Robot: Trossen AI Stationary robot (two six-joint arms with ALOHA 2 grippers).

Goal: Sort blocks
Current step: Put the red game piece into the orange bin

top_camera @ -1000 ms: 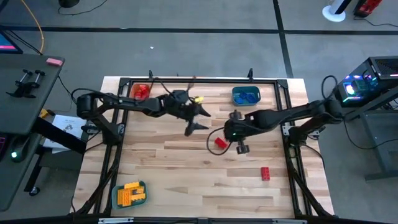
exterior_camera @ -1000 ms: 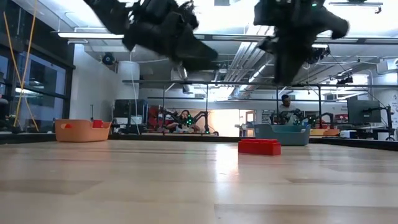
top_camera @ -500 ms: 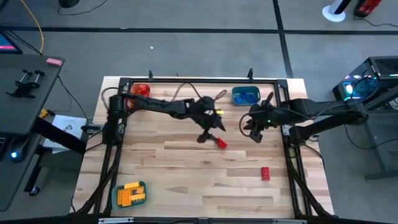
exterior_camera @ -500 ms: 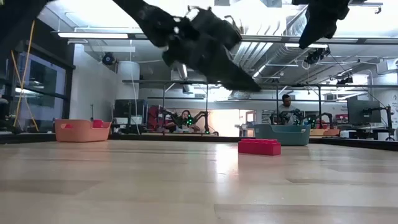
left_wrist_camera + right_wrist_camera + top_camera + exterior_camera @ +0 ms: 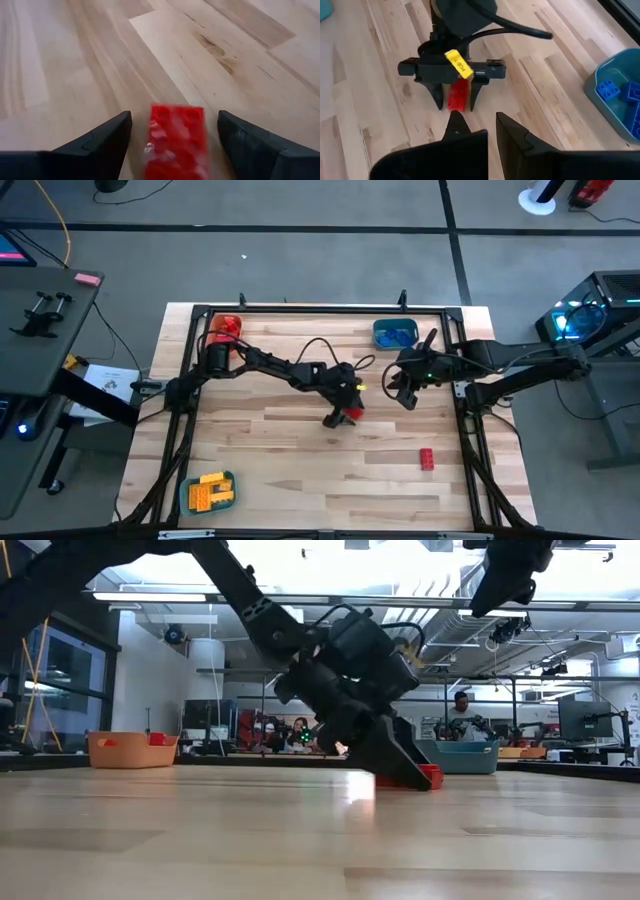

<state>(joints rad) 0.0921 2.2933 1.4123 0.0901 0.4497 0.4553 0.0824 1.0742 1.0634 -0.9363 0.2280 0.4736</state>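
While the red block [image 5: 351, 412] lies mid-table, bare wood on every side | left gripper [image 5: 341, 417] straddles it, fingers wide, tips on the wood | second red block [image 5: 427, 458] well apart | three trays: orange [image 5: 226, 327], teal [image 5: 396, 333], one with yellow blocks [image 5: 209, 491] | right gripper [image 5: 402, 388] raised beside teal tray, fingers narrowly apart.

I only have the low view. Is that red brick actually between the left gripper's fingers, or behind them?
Observer: Between them. In the left wrist view the red brick lies on the table with one finger on each side, the gripper open.
Operator: Where's the right gripper?
Observer: The right gripper hangs above the table near the teal tray, beside the left gripper.
Operator: Any other bricks loose on the table?
Observer: One more red brick lies toward the right front.
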